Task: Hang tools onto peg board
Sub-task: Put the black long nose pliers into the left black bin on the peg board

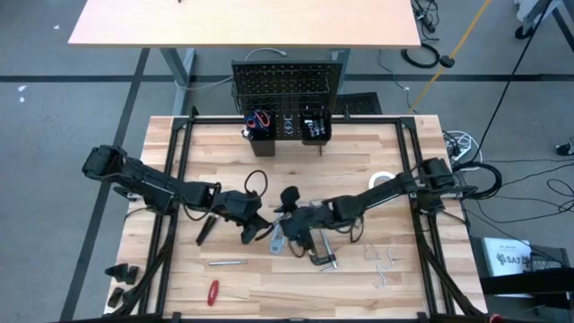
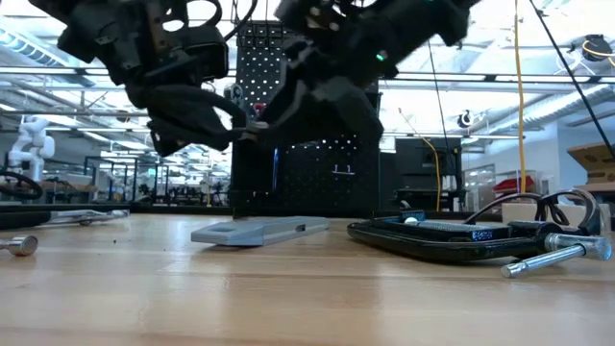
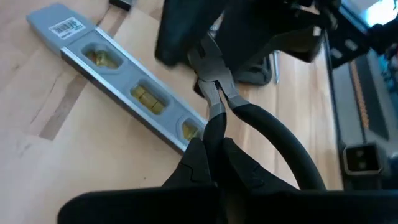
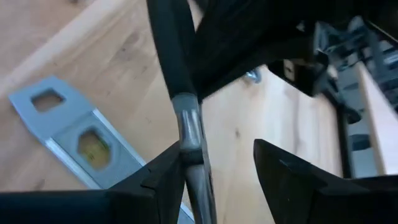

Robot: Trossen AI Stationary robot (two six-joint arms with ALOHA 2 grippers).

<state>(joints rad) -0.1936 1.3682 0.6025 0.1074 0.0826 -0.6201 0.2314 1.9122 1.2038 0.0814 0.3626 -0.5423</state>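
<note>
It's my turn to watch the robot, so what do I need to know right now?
The left gripper is shut on one handle of the pliers, held above the middle of the table.
The right gripper is open, with its fingers on either side of the pliers' metal end; it has not gripped.
On the table: level, C-clamp, wrench, red screwdriver, tape roll.
Done: the scissors look to be in a bin on the peg board.
Left: hang the pliers, then the rest.

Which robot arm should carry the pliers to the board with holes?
Probably left. The left gripper is shut on a handle of the black-handled metal pliers, while the right gripper is open and not clamping them.
</note>
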